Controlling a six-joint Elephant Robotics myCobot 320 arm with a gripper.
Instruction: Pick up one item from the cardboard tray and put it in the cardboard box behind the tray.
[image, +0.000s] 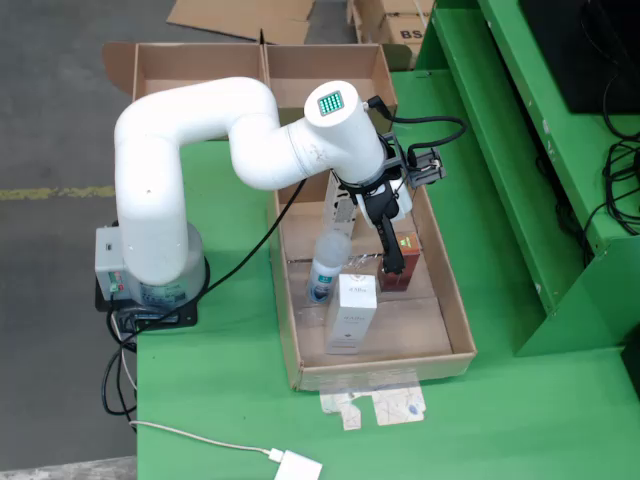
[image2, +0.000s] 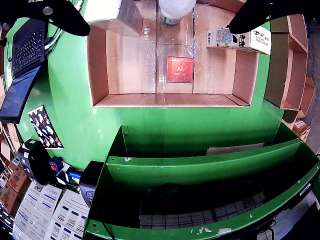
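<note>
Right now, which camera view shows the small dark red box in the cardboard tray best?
The view that rides on the gripper: the small dark red box lies unobstructed, its printed top face fully visible. In the view from above, the black gripper reaches down over the same box, leaving only part of it visible.

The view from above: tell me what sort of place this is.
Probably a workshop or warehouse test cell: a green metal workbench on a bare concrete floor, with stacked cardboard cartons behind and the arm's gripper over a cardboard tray of packaged goods.
</note>
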